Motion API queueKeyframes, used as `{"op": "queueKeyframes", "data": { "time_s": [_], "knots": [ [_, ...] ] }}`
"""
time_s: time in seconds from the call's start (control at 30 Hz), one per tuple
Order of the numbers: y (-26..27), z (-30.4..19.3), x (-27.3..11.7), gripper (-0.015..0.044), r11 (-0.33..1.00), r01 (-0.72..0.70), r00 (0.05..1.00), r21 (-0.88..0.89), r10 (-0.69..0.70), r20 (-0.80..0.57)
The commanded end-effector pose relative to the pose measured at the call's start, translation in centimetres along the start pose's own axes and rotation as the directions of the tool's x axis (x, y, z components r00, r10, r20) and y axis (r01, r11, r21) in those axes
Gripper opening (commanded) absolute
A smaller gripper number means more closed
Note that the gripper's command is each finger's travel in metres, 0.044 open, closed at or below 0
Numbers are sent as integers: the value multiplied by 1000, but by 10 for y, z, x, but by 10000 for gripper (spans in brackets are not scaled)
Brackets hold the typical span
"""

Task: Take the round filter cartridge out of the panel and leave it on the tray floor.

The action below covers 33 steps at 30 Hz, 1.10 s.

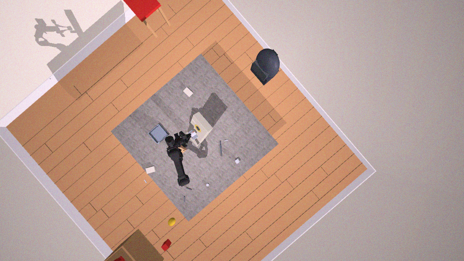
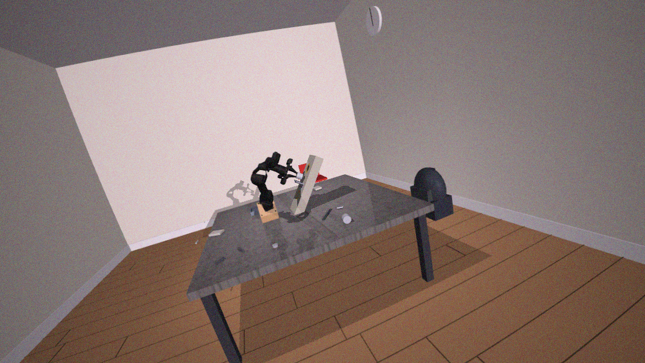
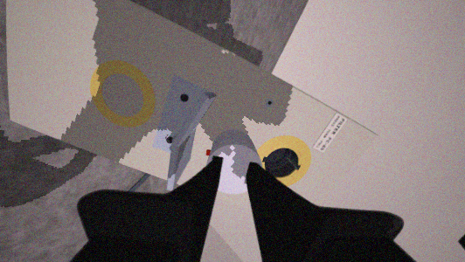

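Observation:
The round filter cartridge is a pale grey-white cylinder, out of the service panel. My gripper is shut on the cartridge, with a black fingertip on either side of it. In the wrist view the dark, empty socket with notches at its rim shows right of the cartridge, inside a yellow ring. The blue-grey tray lies on the table, left of the arm in the top view. The cartridge's slots cannot be made out.
A blue-grey bracket juts from the panel left of the cartridge, with a second yellow ring beyond it. The panel stands tilted on the grey table. White blocks and a dark rod lie on the table.

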State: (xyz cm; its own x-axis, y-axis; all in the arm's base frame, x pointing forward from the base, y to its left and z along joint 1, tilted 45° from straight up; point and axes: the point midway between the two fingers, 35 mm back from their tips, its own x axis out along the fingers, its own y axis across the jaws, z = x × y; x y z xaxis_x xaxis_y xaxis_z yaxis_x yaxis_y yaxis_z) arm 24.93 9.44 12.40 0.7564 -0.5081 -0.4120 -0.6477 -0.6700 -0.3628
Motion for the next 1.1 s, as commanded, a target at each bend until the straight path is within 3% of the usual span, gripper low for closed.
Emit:
{"op": "queueKeyframes", "data": {
  "time_s": [0.0, 0.47, 0.7, 0.83, 1.07],
  "knots": [
    [-2, 0, 0, 105, 1000, 1, 1000, 2, -1, 0],
    [3, -1, 0, 112, 1000, 10, 1000, 16, -10, -6],
    [-63, -20, -9, 112, 1000, 10, 1000, 16, -10, -7],
    [-69, -22, -10, 112, 1000, 10, 1000, 16, -10, -7],
    [-107, -33, -38, 296, 999, 15, 1000, 30, -15, -3]
  ]
}}
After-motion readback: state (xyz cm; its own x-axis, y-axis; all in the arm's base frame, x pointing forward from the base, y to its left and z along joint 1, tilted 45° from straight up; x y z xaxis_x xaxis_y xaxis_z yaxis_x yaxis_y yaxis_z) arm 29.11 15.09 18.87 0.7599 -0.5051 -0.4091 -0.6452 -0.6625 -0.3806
